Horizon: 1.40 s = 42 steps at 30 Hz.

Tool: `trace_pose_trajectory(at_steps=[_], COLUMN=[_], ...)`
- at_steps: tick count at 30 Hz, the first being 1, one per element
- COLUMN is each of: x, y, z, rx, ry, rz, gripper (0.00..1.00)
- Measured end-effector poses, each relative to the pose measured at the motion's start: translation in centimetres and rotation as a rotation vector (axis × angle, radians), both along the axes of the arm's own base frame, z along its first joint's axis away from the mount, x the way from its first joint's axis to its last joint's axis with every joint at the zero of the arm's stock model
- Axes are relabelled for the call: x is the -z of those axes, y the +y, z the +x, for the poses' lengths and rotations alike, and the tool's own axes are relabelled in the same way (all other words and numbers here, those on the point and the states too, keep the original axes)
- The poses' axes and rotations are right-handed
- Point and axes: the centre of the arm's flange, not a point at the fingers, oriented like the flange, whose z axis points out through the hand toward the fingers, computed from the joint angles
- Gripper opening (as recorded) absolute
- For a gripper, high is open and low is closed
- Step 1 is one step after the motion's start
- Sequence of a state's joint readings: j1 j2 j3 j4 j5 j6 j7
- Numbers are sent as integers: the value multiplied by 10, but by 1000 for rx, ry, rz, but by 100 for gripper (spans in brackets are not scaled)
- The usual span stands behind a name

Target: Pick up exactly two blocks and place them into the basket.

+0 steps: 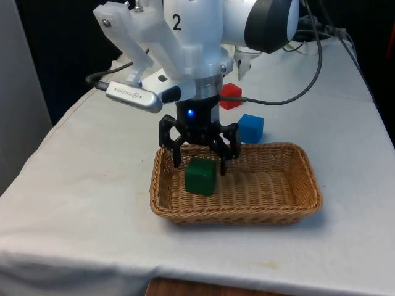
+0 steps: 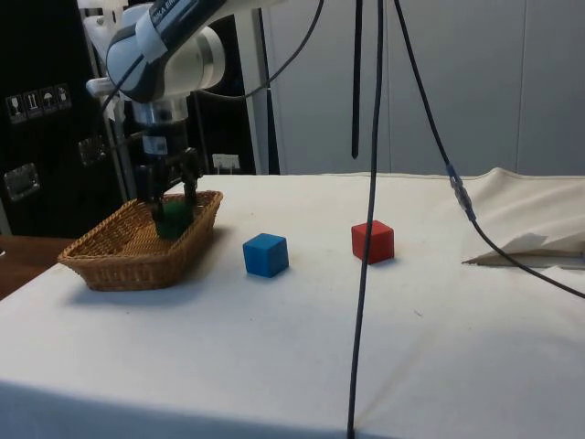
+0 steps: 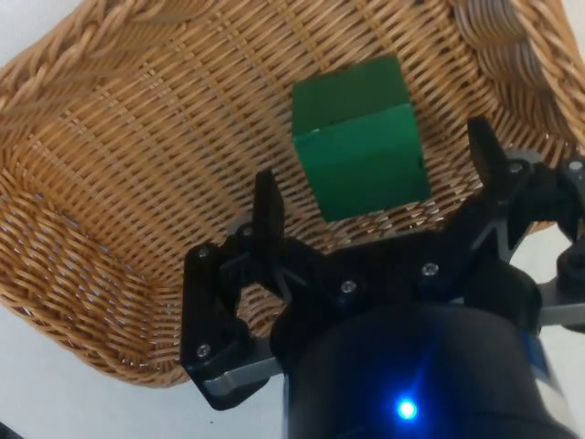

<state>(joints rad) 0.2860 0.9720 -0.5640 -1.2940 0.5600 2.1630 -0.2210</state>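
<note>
A green block [image 1: 200, 177] lies in the wicker basket [image 1: 271, 216], near the end at the front view's left. My gripper [image 1: 200, 161] hangs open just above it, a finger on each side and neither touching. The wrist view shows the green block [image 3: 361, 137] on the basket floor [image 3: 137, 137] between the spread fingertips [image 3: 268, 197]. From the side, the gripper [image 2: 169, 203] reaches down into the basket [image 2: 119, 265] over the green block [image 2: 174, 219]. A blue block [image 1: 250, 127] [image 2: 265, 254] sits on the cloth just behind the basket. A red block [image 1: 230, 95] [image 2: 372, 241] rests farther back.
A black cable [image 1: 290, 95] loops through the air from my arm. In the side view, cables [image 2: 366, 229] hang down in front of the table. Rumpled cloth [image 2: 530, 229] is heaped at the table's far end.
</note>
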Motion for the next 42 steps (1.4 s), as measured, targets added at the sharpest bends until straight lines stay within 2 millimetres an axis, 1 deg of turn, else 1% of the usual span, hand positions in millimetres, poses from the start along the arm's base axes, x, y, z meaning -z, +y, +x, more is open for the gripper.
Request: trace_pose_trajectory(at_steps=[2,4,8,9,10,11,13,17,18,27,29,34,35,37,42], x=[0,-5,-22,-22,-31,-31,-39,-52,-59,-83,-93,-103,-109,-114,-121], y=[0,0,4,4,8,8,11,17,21,37,42,47,50,53,56], z=[0,0,-2,-2,-4,-4,-6,-12,-15,-27,-32,-39,-43,-46,-52], rx=[0,1,-3,-3,-6,-6,-6,-9,-10,-15,-17,-21,-23,-25,-27], ry=[0,-1,9,9,10,10,12,16,17,28,31,36,37,40,45], rz=[0,2,13,13,14,14,15,17,18,16,16,15,15,15,17], gripper=[100,100,100,100,100,100,100,100,100,100,100,100,100,100,100])
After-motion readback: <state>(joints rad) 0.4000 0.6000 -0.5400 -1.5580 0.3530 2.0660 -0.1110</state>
